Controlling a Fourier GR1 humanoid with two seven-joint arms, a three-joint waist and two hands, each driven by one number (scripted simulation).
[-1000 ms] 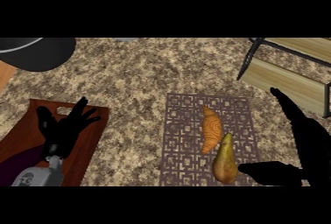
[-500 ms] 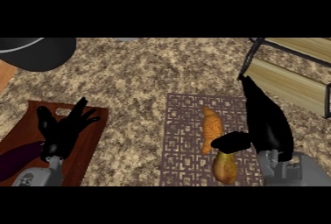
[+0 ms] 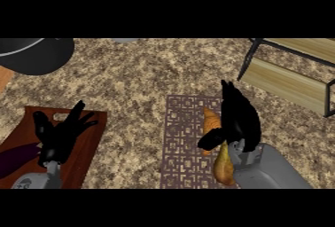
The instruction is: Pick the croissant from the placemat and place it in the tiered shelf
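Speckled brown counter (image 3: 137, 84) is filling your view. Your croissant (image 3: 211, 126) is lying on the patterned placemat (image 3: 183, 142), just left of your right hand (image 3: 239, 119), whose thumb is reaching across its lower part while the straight fingers are pointing up beside it; nothing is gripped. A yellow-brown fruit (image 3: 223, 166) is lying just below that thumb. The tiered shelf (image 3: 288, 80) is sitting up and right of the hand. Your left hand (image 3: 62, 135) is resting open over a wooden board (image 3: 85, 146).
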